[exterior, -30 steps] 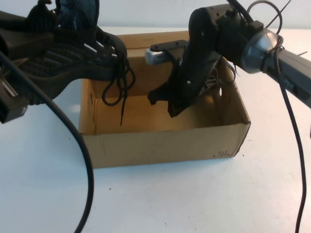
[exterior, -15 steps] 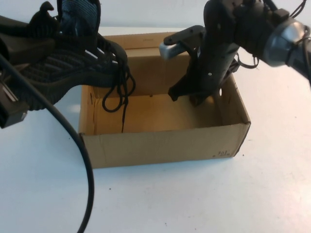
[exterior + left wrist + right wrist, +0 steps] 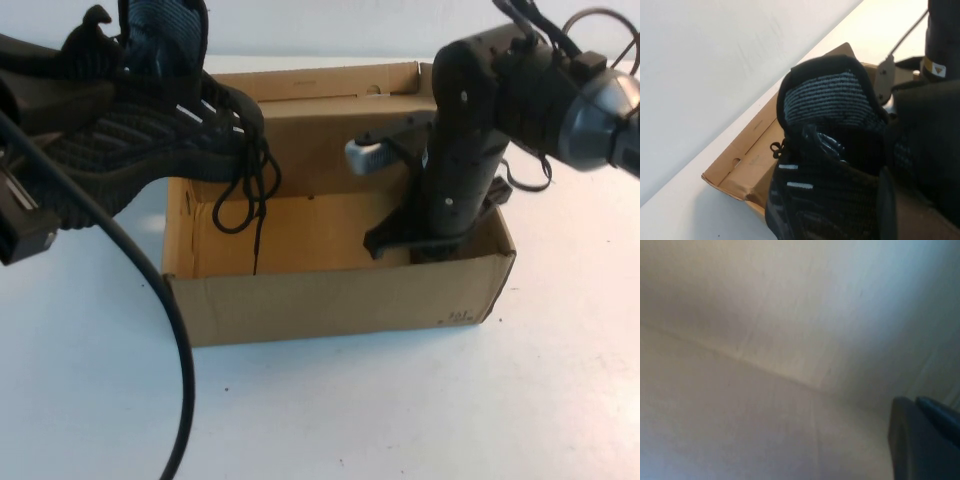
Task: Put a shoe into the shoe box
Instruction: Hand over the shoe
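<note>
A white table [image 3: 400, 410] is seen from above, with an open brown cardboard shoe box [image 3: 330, 300] set on it near the middle. Its lid flap is folded back on the far side. A black knit shoe [image 3: 150, 130] is held in the air at the left, above and just outside the box's left wall, tilted with its side turned toward the camera. Its black laces [image 3: 250, 195] dangle down over the left wall into the box. The left gripper [image 3: 890, 210] is clamped on the shoe, with the fingers closed to a narrow gap around the shoe's material; in the left wrist view the shoe's opening and side fill much of the picture. The right gripper [image 3: 400, 235] is lowered inside the box at its right end, close to the right wall. Its fingers are pressed together and nothing is held between them.
</note>
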### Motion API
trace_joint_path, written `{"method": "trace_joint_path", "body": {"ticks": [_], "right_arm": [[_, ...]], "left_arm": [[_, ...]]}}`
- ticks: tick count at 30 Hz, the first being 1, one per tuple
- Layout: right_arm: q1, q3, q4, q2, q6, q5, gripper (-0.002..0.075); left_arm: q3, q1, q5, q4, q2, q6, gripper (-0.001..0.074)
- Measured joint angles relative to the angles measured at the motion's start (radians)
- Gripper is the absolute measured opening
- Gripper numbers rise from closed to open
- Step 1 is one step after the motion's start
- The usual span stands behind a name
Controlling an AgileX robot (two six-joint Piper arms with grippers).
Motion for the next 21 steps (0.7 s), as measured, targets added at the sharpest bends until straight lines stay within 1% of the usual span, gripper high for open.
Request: {"method": "trace_joint_path", "body": {"ticks": [9,14,17,21], "right_arm": [[0.000,0.076,0.206,-0.007,0.011,-0.007,-0.0016],[0.000,0.078,0.213,-0.026,0.011,-0.007,-0.0016],[0.000,0.078,0.188,-0.060,-0.008,-0.009,-0.0016],[0.000,0.078,0.174,-0.131,-0.155,-0.082,-0.0016]], "left_arm": [[0.000,0.000,0.000,0.000,0.000,-0.002,0.0069],[0.000,0.000,0.000,0.000,0.000,-0.002,0.0069],[0.000,0.000,0.000,0.000,0.000,-0.002,0.0069],[0.000,0.000,0.000,0.000,0.000,-0.002,0.0069]]}}
